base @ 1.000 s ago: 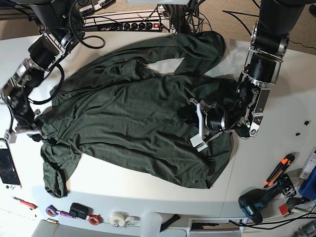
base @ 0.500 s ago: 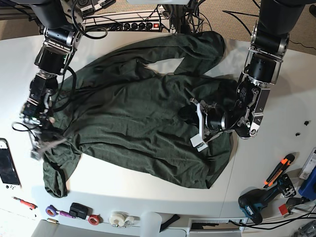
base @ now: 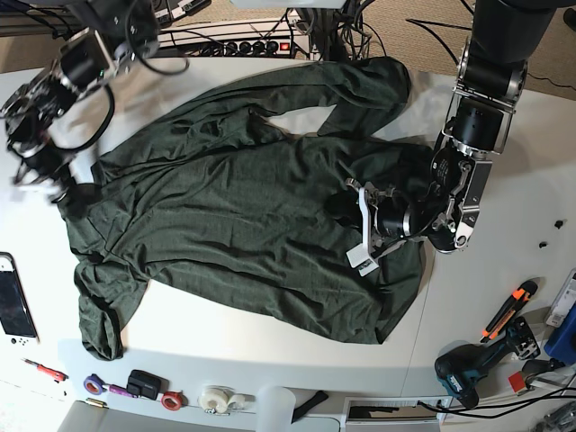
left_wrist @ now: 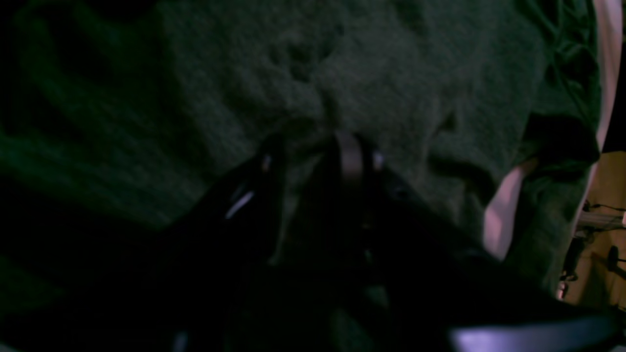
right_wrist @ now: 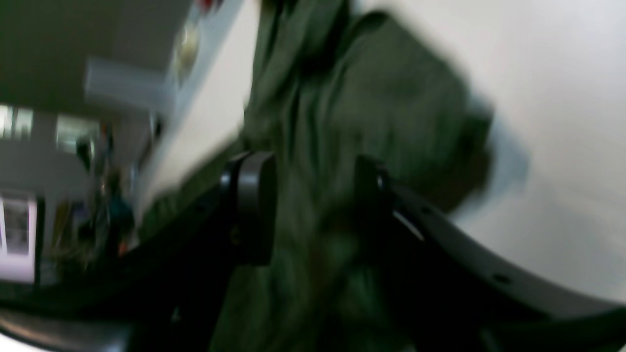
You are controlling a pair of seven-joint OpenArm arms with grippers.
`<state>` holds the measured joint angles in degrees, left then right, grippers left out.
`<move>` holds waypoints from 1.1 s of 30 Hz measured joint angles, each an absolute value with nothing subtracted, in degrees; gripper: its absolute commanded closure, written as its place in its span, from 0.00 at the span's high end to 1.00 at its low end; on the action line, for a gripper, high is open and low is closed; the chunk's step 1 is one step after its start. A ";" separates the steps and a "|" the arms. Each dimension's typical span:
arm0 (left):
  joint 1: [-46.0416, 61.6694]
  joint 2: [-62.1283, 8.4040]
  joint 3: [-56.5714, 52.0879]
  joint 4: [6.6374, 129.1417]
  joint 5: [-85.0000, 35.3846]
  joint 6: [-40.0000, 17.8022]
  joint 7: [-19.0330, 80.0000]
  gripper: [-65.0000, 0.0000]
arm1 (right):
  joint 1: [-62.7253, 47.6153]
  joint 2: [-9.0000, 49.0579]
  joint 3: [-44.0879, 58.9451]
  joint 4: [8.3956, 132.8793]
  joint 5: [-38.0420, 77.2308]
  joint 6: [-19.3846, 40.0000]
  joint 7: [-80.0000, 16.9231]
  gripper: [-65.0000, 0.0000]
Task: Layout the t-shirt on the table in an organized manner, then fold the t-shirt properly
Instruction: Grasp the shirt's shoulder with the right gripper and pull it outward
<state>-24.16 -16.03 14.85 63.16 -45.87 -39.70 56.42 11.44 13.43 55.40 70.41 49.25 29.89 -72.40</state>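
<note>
The dark green t-shirt [base: 225, 216] lies spread and wrinkled over the white table [base: 270, 333], sleeves out to the left and the far right. My left gripper [base: 349, 223] is above the shirt's right part. In the left wrist view its fingers [left_wrist: 349, 156] stand close together with puckered t-shirt [left_wrist: 391, 73] fabric between them. My right gripper [base: 43, 173] hovers blurred by the shirt's left sleeve. In the right wrist view the right gripper [right_wrist: 313, 195] is open, with the t-shirt [right_wrist: 391, 112] beyond it on the table [right_wrist: 562, 98].
A handheld console [base: 13, 301] lies at the left edge. Tape rolls [base: 216, 398] and small items line the front edge. A drill [base: 463, 373] and an orange-handled cutter [base: 508, 310] sit at the front right. A power strip [base: 256, 45] and cables run along the back.
My right gripper opened, let go of the shirt's lower-left edge and swung up and away to the left sleeve. The left arm has stayed where it was.
</note>
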 measured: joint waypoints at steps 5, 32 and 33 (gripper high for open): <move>-24.16 -16.01 14.85 63.16 -45.69 -39.72 56.23 0.34 | 3.46 11.33 52.58 70.52 55.96 33.56 -73.01 0.41; -24.16 -16.01 14.85 63.16 -45.84 -39.70 56.27 0.34 | 0.34 5.30 61.41 80.25 48.56 23.51 -66.78 0.41; -24.16 -16.03 14.85 63.16 -45.84 -39.70 56.27 0.34 | 0.40 5.26 60.95 80.29 47.99 23.09 -66.57 0.41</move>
<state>-24.16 -16.03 14.85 63.16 -45.84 -39.70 56.27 0.40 5.26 60.95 80.29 47.99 23.09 -66.57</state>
